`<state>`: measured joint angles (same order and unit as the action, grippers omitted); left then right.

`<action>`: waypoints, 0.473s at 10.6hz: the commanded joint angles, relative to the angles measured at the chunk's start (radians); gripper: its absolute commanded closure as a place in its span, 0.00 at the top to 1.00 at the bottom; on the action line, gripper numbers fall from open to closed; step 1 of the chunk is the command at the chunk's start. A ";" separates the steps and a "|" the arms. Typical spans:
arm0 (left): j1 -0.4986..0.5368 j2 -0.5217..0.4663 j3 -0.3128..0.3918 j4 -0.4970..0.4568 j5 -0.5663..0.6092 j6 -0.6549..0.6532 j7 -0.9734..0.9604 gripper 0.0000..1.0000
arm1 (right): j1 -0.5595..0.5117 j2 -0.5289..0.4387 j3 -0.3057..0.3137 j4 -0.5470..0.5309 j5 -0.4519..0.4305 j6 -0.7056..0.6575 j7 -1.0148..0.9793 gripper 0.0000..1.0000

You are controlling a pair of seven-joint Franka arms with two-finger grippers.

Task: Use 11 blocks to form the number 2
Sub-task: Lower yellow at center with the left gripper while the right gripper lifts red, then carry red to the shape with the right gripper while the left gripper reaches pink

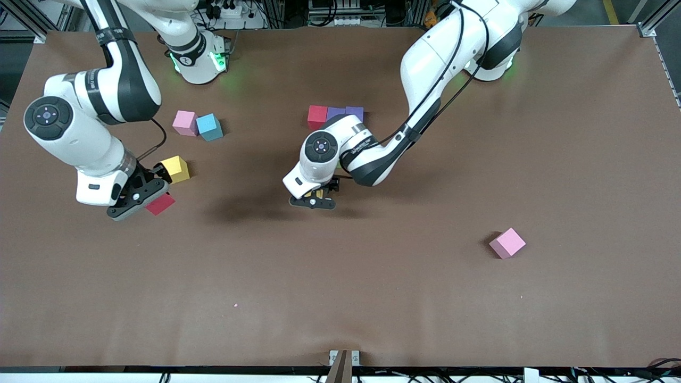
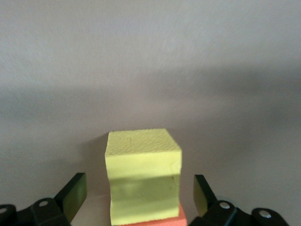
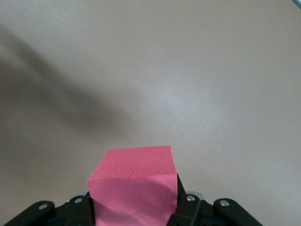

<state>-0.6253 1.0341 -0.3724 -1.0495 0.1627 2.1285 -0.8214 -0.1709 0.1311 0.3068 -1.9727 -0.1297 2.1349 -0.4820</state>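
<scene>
My left gripper (image 1: 314, 201) is open at the table's middle. Its fingers (image 2: 75, 192) stand apart on either side of a yellow-green block (image 2: 143, 174), which rests against an orange block (image 2: 162, 219). Of the number 2, only a row of one red block (image 1: 317, 116) and two purple blocks (image 1: 335, 113) (image 1: 355, 113) shows; the left arm hides what lies nearer the camera. My right gripper (image 1: 150, 199) (image 3: 134, 207) is shut on a red block (image 1: 161, 205) (image 3: 134, 183), beside a yellow block (image 1: 175, 169).
A pink block (image 1: 185, 122) and a blue block (image 1: 209, 126) touch each other near the right arm's base. Another pink block (image 1: 508, 242) lies alone toward the left arm's end, nearer the camera. The brown table (image 1: 372, 298) stretches wide around them.
</scene>
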 commanded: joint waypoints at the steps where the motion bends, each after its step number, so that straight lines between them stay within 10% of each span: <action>1: 0.074 -0.100 0.003 -0.013 -0.025 -0.071 0.018 1.00 | 0.008 -0.022 0.006 -0.018 0.022 -0.004 0.008 0.35; 5: 0.261 -0.192 0.006 -0.020 -0.008 -0.321 0.033 1.00 | 0.147 0.004 0.005 0.008 0.062 -0.007 0.011 0.35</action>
<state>-0.4385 0.8702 -0.3622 -1.0353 0.1629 1.8556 -0.8178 -0.0790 0.1326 0.3157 -1.9766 -0.0892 2.1345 -0.4806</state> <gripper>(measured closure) 0.000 0.432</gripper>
